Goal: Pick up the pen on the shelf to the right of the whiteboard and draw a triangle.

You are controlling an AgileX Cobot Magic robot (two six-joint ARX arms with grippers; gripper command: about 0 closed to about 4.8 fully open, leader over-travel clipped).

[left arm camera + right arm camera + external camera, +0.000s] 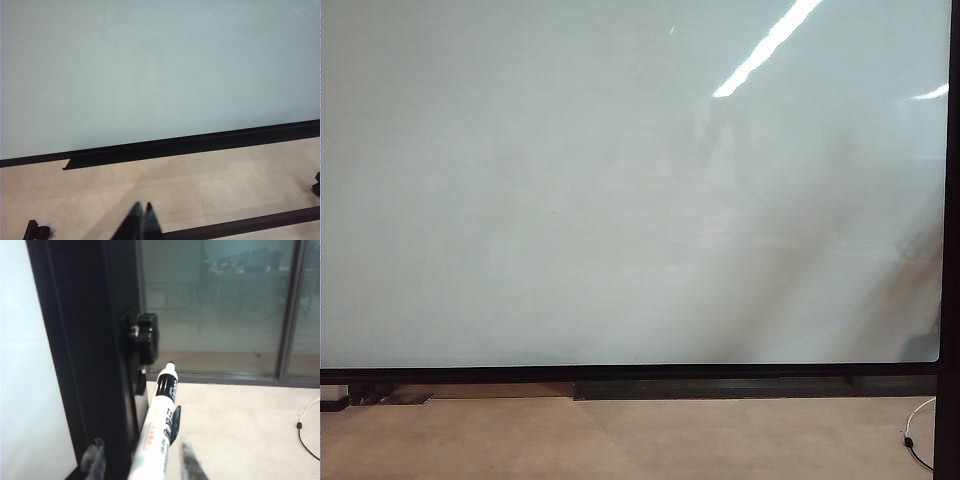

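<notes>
The white, dark-tipped pen stands tilted beside the black frame of the blank, glossy whiteboard.

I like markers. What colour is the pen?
White pen with a black band, best in the right wrist view.

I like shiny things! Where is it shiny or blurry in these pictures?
Exterior view: bright ceiling-light streaks glare on the whiteboard. Left wrist view: even light, the left gripper dark and soft. Right wrist view: the right gripper's fingers are blurry beside the sharper pen; the glass wall behind holds reflections.
</notes>
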